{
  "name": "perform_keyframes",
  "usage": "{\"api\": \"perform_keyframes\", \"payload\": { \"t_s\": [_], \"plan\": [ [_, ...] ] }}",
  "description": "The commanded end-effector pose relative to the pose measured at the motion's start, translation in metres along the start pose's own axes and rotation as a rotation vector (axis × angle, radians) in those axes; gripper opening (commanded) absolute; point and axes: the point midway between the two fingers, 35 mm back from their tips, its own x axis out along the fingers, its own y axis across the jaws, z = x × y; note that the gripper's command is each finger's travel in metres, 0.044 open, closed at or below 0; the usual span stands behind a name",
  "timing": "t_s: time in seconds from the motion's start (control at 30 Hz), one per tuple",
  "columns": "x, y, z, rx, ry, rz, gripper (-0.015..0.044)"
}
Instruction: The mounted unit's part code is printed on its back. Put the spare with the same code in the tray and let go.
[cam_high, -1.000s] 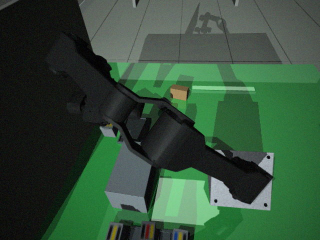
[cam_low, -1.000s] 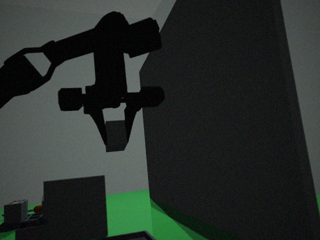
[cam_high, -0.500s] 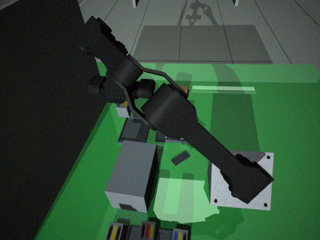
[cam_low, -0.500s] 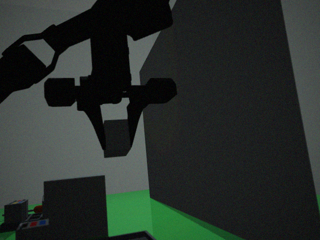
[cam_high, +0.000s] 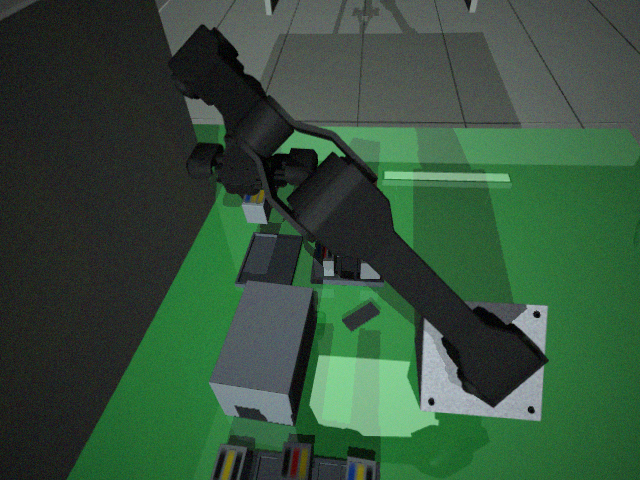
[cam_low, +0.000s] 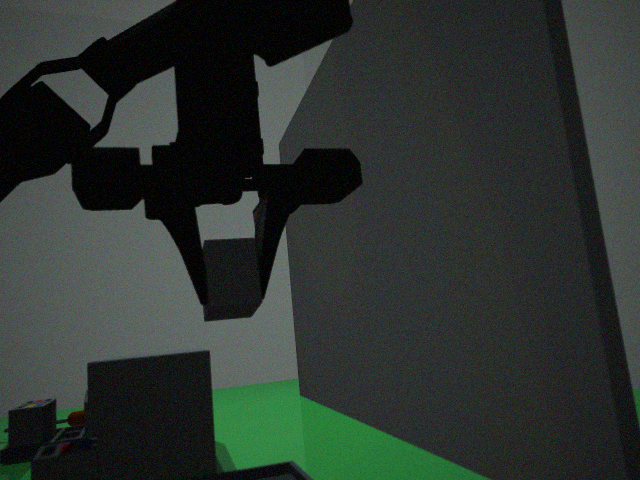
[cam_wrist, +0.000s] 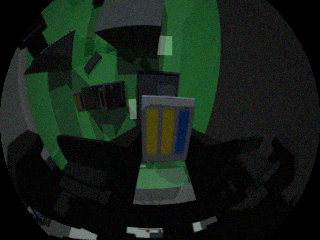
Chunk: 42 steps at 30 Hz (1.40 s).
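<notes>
My gripper (cam_low: 232, 300) (cam_wrist: 161, 126) is shut on a grey block (cam_high: 255, 210) (cam_low: 231, 279) (cam_wrist: 167, 156). The block's face in the wrist view shows two yellow stripes and one blue stripe. It hangs upright, high above the table. The dark shallow tray (cam_high: 283, 266) (cam_low: 268, 469) (cam_wrist: 147, 84) lies below; in the top view the block shows just beyond its back edge. A rack (cam_high: 347, 282) with striped spares stands beside the tray, partly behind the arm. I cannot tell which thing is the mounted unit, and no back code is readable.
A large grey box (cam_high: 268, 335) (cam_low: 149, 413) (cam_wrist: 131, 16) stands in front of the tray. A tall dark panel (cam_high: 93, 206) (cam_low: 429, 232) (cam_wrist: 265, 75) rises close beside the gripper. A small dark slab (cam_high: 361, 315) (cam_wrist: 93, 63) lies near the rack. Striped units (cam_high: 297, 462) stand at the front.
</notes>
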Motion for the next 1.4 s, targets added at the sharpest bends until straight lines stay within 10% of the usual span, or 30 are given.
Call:
{"api": "perform_keyframes", "payload": {
  "t_s": [0.0, 1.37],
  "plan": [
    [0.004, 0.001, -0.003, 0.001, -0.005, 0.008, 0.0000],
    [0.035, -0.002, -0.005, 0.001, -0.004, 0.007, 0.0000]
  ]
}}
